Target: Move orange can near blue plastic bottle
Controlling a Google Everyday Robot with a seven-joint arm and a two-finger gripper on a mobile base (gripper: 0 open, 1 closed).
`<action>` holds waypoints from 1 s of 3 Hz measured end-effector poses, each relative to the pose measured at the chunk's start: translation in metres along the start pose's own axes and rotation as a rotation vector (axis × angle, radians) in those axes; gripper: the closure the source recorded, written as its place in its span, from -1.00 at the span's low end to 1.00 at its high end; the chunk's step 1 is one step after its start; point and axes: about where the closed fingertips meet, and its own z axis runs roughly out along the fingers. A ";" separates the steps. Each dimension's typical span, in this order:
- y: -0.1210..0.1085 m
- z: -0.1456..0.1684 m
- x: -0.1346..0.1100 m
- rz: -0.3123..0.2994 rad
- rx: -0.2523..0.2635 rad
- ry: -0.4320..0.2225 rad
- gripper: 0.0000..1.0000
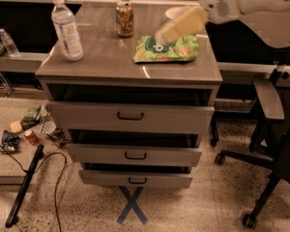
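The grey cabinet top carries the blue plastic bottle near its left edge and the orange can upright at the back. A green snack bag lies flat on the right. A white dish sits partly behind my gripper, which hangs above the bag.
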 end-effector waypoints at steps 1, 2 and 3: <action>-0.020 0.011 -0.016 0.003 0.072 -0.058 -1.00; -0.020 0.011 -0.016 0.003 0.072 -0.058 -1.00; -0.027 0.049 -0.008 0.049 0.030 -0.105 -1.00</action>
